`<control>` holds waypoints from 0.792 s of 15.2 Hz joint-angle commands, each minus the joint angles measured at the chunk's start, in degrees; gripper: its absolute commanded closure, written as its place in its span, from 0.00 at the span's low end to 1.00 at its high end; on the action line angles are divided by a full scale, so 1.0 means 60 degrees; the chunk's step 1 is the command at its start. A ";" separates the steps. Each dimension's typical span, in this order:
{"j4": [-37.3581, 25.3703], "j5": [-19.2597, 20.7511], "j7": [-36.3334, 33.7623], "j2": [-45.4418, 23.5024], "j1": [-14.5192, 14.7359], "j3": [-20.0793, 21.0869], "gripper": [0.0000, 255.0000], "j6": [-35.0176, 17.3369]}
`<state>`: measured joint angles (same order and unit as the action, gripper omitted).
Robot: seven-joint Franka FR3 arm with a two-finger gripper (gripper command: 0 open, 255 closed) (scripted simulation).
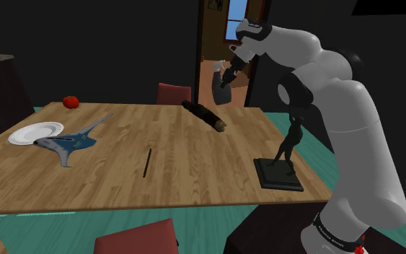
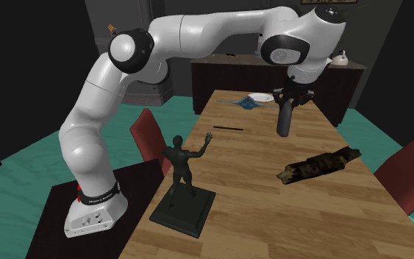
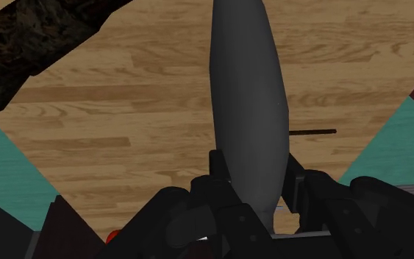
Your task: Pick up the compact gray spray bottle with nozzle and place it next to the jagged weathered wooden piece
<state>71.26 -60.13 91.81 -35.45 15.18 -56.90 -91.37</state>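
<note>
At this moment the hand [image 2: 292,94] was clamped on the bottle [image 2: 284,118]. The bottle hung in the air above the counter [image 2: 271,213], well clear of its surface. In the wrist view the two fingers [image 3: 218,168] pressed on opposite sides of the grey body at the end nearest to the hand. The rest of the long rounded body pointed straight away from the hand, down toward the counter. The wood [image 2: 319,163] lay flat on the counter, near the bottle but apart from it, toward the second exterior view's right.

The bottle looked to me smooth, stiff and probably light, so weight was not my worry. Slipping was: the sides are curved and they narrow, so the fingers had little flat surface to hold. The hold was also at one end, and I judged that a quick move could make the free end swing or turn in the grip. I could not tell whether the nozzle was inside the grip, because the hand covered that end.

For placing, I would go down slowly onto bare counter just beside the wood, without touching it. Such a slim body may fall over when released. The statue [image 2: 183,173] and the thin stick [image 2: 229,127] were well apart from that place.
</note>
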 commanded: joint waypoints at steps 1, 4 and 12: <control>0.0262 -0.0018 0.0148 -0.0009 0.0098 0.0001 1.00 -0.0190; 0.0635 -0.0058 0.0362 -0.0034 0.0231 0.0014 1.00 -0.0465; 0.1467 -0.0252 0.0913 -0.0186 0.0460 0.0113 1.00 -0.1136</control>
<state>79.78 -61.41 96.97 -36.31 17.95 -56.37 -97.79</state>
